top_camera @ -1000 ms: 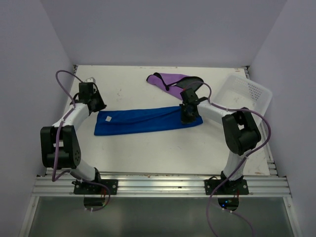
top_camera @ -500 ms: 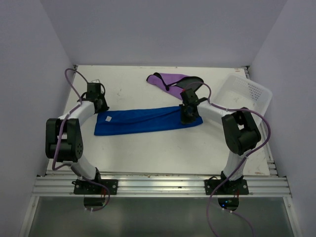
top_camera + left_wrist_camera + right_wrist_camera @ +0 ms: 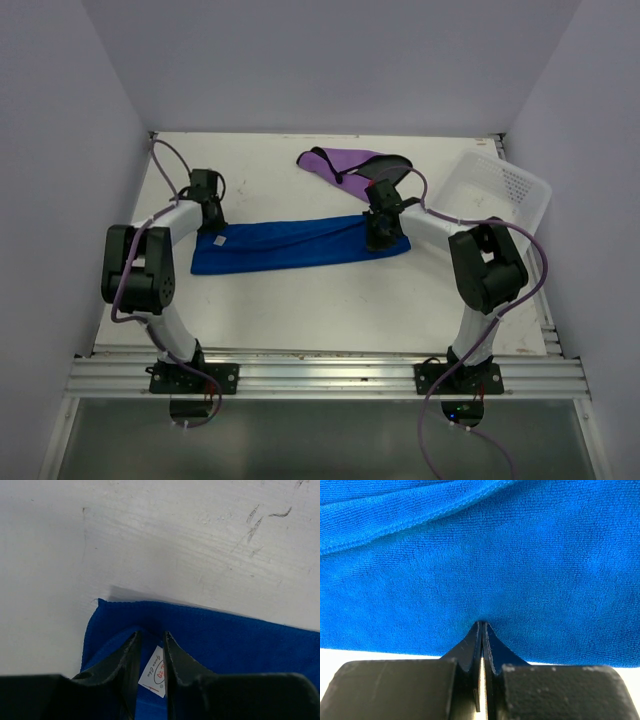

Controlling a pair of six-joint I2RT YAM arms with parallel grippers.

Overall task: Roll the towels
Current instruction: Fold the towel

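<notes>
The blue towel (image 3: 300,245) lies folded into a long strip across the middle of the table. My left gripper (image 3: 213,222) hangs low over its left end. In the left wrist view the left gripper (image 3: 150,634) is narrowly open above the towel's corner (image 3: 240,635), and a white label (image 3: 156,672) shows between the fingers. My right gripper (image 3: 380,240) is at the strip's right end. In the right wrist view the right gripper (image 3: 482,623) is shut, its tips pressed into the blue pile (image 3: 480,555). The purple towel (image 3: 335,163) with a black section lies bunched at the back.
A white perforated basket (image 3: 500,190) sits tilted at the back right corner. Walls close in the table on three sides. Purple cables loop from both arms. Bare scratched tabletop (image 3: 200,540) lies beyond the blue towel's left end.
The left arm has come down over the blue towel's left end, and its jaws have parted a little. The right arm has stayed put.
</notes>
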